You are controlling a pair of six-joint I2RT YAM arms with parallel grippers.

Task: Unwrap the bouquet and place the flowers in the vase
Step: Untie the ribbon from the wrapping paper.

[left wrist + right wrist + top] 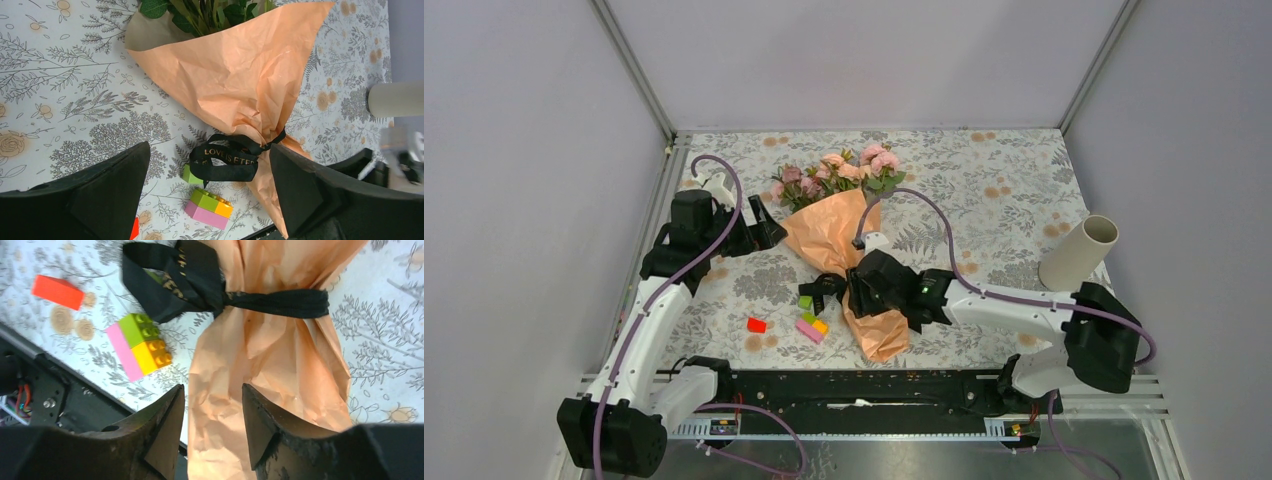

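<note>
Top view of a floral-patterned table. The bouquet (834,225) lies flat at its centre. Its long axis runs from the flowers (839,170) at the far end to the twisted paper tail at the near edge, slanting slightly right as it comes near. A black ribbon (270,302) cinches the orange paper at the narrow waist, and its bow hangs off the left side.

The right gripper (212,405) hovers over the paper tail, just on the near side of the waist. Its fingers are partly apart with nothing clamped between them (whether the tips brush the paper cannot be told). In its wrist view the ribbon crosses the paper just beyond the fingertips, towards the flowers, with the bow off to the left. This is the nearer arm, so a short reach along the bouquet's axis should bring it to the tie.

The left gripper (206,160) sits to the left of the flower end, apart from the bouquet, with its fingers spread wide and empty.

The vase (1079,252) stands at the table's right edge, well apart from the bouquet. A few toy bricks (137,345) lie just beside the bow.
</note>
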